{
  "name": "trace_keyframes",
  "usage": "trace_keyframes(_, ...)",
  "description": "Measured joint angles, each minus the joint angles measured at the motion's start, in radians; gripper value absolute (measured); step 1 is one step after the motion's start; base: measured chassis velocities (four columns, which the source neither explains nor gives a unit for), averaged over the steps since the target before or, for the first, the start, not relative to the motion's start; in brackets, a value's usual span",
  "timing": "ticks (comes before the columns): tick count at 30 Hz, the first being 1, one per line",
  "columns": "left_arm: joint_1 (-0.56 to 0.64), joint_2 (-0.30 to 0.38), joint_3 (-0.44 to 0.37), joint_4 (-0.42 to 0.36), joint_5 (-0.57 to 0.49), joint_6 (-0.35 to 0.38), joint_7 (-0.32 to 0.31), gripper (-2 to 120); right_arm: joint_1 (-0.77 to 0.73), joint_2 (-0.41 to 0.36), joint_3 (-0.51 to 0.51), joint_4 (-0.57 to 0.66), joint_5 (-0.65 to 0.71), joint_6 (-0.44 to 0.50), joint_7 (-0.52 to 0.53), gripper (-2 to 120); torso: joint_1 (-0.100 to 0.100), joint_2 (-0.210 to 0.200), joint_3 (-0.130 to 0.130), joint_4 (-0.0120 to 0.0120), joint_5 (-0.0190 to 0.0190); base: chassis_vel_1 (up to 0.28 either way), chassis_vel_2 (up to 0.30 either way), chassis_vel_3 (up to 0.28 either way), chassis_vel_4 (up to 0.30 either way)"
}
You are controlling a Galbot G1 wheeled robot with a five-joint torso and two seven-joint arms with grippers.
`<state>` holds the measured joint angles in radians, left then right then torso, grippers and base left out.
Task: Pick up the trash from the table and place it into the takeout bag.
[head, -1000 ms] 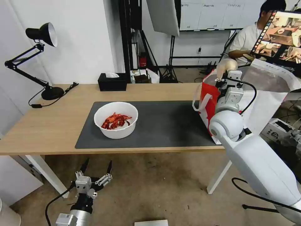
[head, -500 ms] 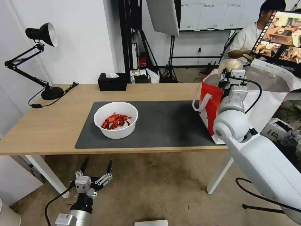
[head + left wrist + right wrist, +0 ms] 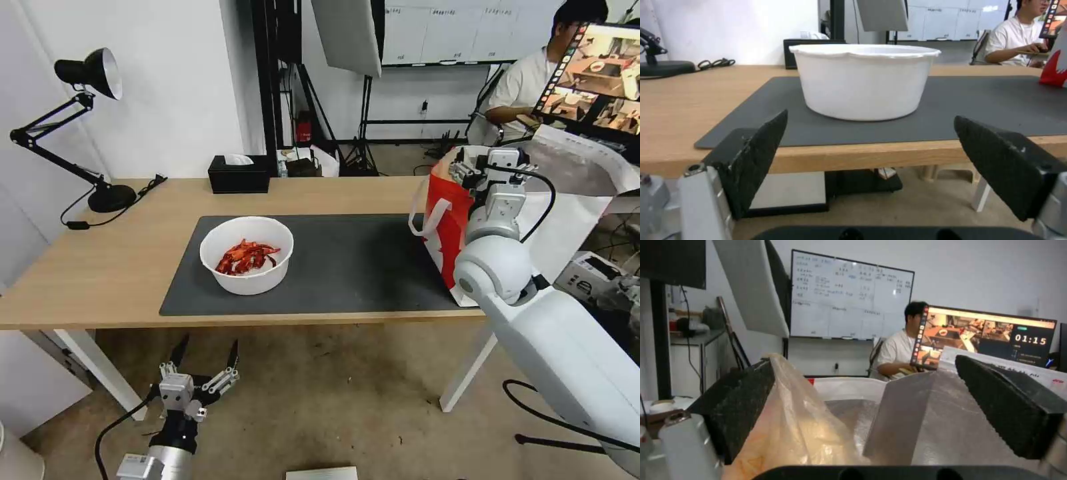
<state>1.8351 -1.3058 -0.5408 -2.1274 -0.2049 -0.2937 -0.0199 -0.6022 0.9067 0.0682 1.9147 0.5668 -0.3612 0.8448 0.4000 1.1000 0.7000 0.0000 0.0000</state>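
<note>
The white round bowl [image 3: 247,257] of red scraps stands on the dark grey mat [image 3: 353,267] of the light-wood table [image 3: 100,267]; from the left wrist it looms straight ahead, bowl [image 3: 867,83]. My left gripper [image 3: 203,360] [image 3: 871,117] hangs open in front of the table's front edge, level with the bowl. My right gripper [image 3: 491,163] [image 3: 865,363] is open above the mouth of the takeout bag [image 3: 447,220] at the table's right end. A small clear bag with a beige lump [image 3: 791,426] leans against one finger [image 3: 742,406], over the foil lining [image 3: 925,426].
A black tissue box [image 3: 239,175] sits at the table's back edge. A black desk lamp [image 3: 112,198] stands at the back left with its cable on the wood. A person sits at a monitor [image 3: 593,73] behind the takeout bag. Stands and boxes crowd the floor behind.
My right gripper moved right over the takeout bag's mouth and opened; the beige lump it held up has dropped from the head view. The left arm and bowl stayed still.
</note>
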Motion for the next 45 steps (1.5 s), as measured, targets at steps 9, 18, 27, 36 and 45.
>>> trace_keyframes(9,0.003,0.001,-0.001,-0.004,0.000,0.001,0.000,100,0.003,-0.003,0.001,0.008,0.020,0.000,0.000,100,0.000,0.000,0.000,0.0000,0.0000,0.000,0.000,0.000,0.000)
trace_keyframes(18,0.005,0.000,-0.001,-0.005,0.000,0.001,0.000,100,0.009,-0.010,0.004,0.033,0.086,-0.021,0.019,100,0.000,0.000,0.000,0.0000,0.0000,0.000,0.000,0.000,0.000)
trace_keyframes(27,0.007,0.000,-0.001,-0.005,0.002,0.001,0.001,100,0.070,-0.034,0.023,0.093,0.477,-0.092,0.206,100,0.000,0.000,0.000,0.0001,0.0000,0.000,0.000,0.000,0.000)
trace_keyframes(36,0.007,-0.004,0.003,-0.004,0.009,0.002,0.001,100,0.115,-0.059,0.044,0.123,0.702,-0.094,0.312,100,0.000,0.000,0.000,0.0000,0.0000,0.000,0.000,0.000,0.000)
trace_keyframes(45,0.010,-0.004,0.001,-0.008,0.009,0.002,0.002,100,0.138,-0.061,0.052,0.119,0.778,-0.089,0.343,100,0.000,0.000,0.000,0.0000,0.0000,0.000,0.000,0.000,0.000)
